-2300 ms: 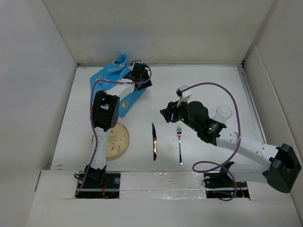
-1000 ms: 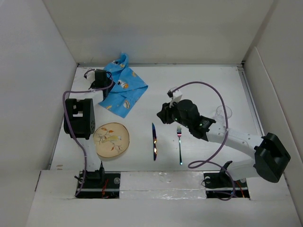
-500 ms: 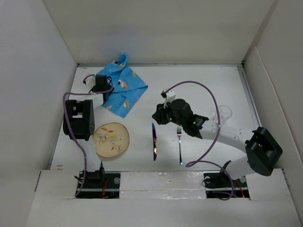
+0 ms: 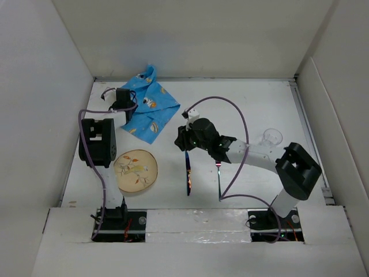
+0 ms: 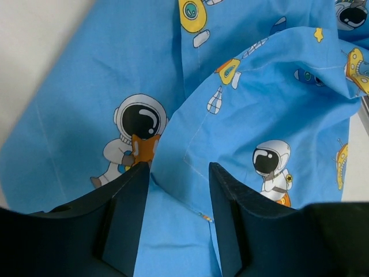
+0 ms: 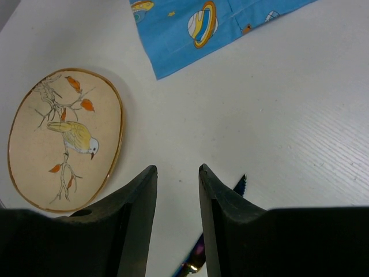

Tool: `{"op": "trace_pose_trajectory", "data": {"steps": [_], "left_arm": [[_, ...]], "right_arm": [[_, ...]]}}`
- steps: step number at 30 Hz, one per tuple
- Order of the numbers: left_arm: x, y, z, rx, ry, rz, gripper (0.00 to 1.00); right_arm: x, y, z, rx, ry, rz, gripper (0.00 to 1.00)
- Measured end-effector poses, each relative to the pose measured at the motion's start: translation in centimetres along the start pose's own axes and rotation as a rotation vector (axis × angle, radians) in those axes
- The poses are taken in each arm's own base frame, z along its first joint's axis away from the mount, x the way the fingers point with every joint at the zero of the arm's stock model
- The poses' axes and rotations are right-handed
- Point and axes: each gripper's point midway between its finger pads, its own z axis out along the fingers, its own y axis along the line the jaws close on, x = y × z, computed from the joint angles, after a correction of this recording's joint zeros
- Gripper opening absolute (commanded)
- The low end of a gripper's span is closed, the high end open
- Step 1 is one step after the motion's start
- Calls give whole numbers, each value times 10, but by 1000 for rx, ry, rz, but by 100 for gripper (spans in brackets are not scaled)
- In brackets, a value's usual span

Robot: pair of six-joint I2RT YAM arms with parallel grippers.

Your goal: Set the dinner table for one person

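Desk (image 4: 242, 98): matte white top with upright white panels around it; carries every item below and lies under both tools.
Fork (image 4: 219, 179): flat on the desk, well right of the plate, tines pointing away from the arm bases.
Knife (image 4: 188, 173): flat on the desk between the plate and the fork, parallel to the fork, apart from the plate.
Plate (image 4: 136, 171): round, tan, bird-and-branch print; on the desk near the left arm's base.
Right tool (image 6: 177, 176): low over bare desk just right of the plate's far side, by the knife's far tip; fingers a narrow gap apart with nothing between them, white desk and part of the knife below showing through the gap.
Glass (image 4: 271, 138): clear, upright, far right of the plate.
Left tool (image 5: 179, 173): beyond the plate, over the cloth's left part; fingers spread, a raised fold of cloth lying between them; contact cannot be told. The cloth separates this tool from the desk.
Cloth (image 4: 151, 112): blue, astronaut print, rumpled; on the desk beyond the plate.
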Motion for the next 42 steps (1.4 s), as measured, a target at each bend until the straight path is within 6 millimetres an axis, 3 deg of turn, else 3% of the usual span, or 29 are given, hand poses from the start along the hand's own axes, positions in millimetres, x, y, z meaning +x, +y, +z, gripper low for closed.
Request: {"op": "trace_pose_trajectory", "data": {"steps": [4,5,7,12,18,27,34,38,42], "left_arm": [[7,1,9,-7,18,3,21],[9,3,9,-10,23,5,10],[9,2,9,-11,25,9,0],[-1,-11,7,22,13,11,0],[-22,-36,-17,106,-5,0,0],[-82,-98,-77,317,-93,-53,0],[-88,-109,-89,365,-92,-61,0],[-90,-112,-94,381,-90,-61,0],[-91,-116,-97,400,-89,-62,0]], "right_arm": [[3,2,29,8,24,13,53],[5,2,38,11,33,19,56],[11,1,56,20,52,28,60],[28,-5,110,63,119,57,61],[46,-6,150,117,172,81,62],[41,4,169,226,168,65,59],[41,11,178,323,190,4,57],[47,11,173,352,218,-17,55],[51,12,169,366,239,-30,40]]}}
